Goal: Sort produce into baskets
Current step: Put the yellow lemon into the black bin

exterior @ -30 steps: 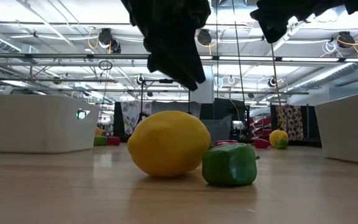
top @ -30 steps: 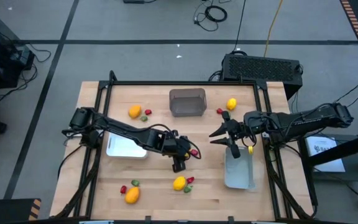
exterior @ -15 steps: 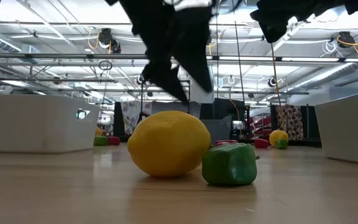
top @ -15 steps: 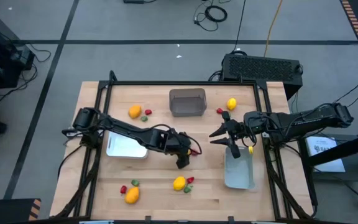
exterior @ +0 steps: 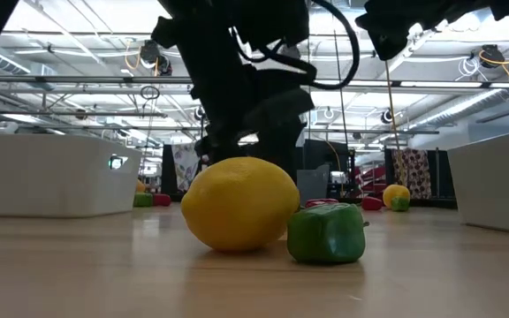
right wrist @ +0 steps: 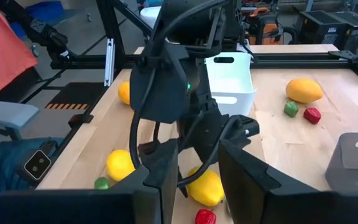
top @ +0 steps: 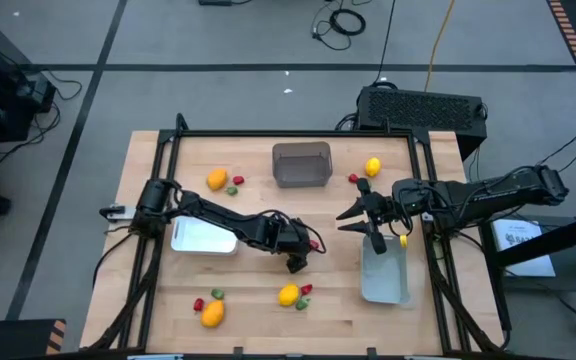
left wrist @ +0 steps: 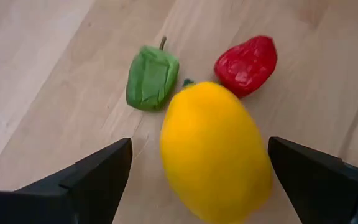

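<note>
Lemon (left wrist: 216,152) is the piece the coming move turns on: a yellow toy fruit lying on the table (top: 258,300) near its middle, with a green pepper (left wrist: 152,78) and a red piece (left wrist: 247,57) just beside it on the far side from the left hand. In the left wrist view the lemon sits between the two dark fingers (left wrist: 79,183) but nearer one of them than the other, its long axis running roughly along the line of approach and slightly tilted across it. The left hand (top: 295,262) hangs just above and behind the lemon with its fingers spread wide and nothing in them; its arm stretches low across the middle of the table from the left side, past the white basket (top: 204,237). The low view shows the dark hand behind another, nearer lemon, which hides the fruit.

My judgement is that a short drop, with a small sideways correction to centre the fruit, would bring the fingers around it without catching the pepper.

The right hand (top: 368,222) waits well apart over the end of the pale basket (top: 386,275) at the right, fingers partly closed; whether it holds anything I cannot tell.
</note>
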Action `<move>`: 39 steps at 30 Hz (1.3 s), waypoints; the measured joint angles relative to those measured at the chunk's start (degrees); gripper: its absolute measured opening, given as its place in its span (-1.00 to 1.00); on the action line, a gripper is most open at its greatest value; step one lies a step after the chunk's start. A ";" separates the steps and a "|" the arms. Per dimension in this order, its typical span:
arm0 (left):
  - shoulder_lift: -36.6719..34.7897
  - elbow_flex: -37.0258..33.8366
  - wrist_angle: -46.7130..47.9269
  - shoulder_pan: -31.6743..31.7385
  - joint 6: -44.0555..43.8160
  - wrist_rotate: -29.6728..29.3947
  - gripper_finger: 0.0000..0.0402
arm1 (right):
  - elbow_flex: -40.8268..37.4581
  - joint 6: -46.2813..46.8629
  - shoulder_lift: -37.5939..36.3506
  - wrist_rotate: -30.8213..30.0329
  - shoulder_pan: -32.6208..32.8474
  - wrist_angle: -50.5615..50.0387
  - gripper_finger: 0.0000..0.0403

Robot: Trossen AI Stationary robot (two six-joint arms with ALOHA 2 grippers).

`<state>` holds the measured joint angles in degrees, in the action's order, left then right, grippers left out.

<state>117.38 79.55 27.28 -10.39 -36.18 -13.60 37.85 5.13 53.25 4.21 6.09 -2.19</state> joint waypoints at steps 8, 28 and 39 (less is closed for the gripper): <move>0.49 -0.02 -0.18 0.04 0.05 -0.31 0.90 | 0.01 -0.02 0.00 0.01 0.00 -0.18 -0.47; -3.85 -0.04 3.83 0.26 4.08 -1.79 0.12 | 0.00 -0.04 0.00 0.00 0.00 -0.28 -0.47; -16.51 -0.02 8.25 6.16 16.10 -15.64 0.15 | 0.00 -1.44 0.04 -0.15 -0.07 0.45 -0.47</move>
<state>100.87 79.53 35.53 -4.23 -20.09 -29.24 37.85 3.68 53.30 4.06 6.02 -1.74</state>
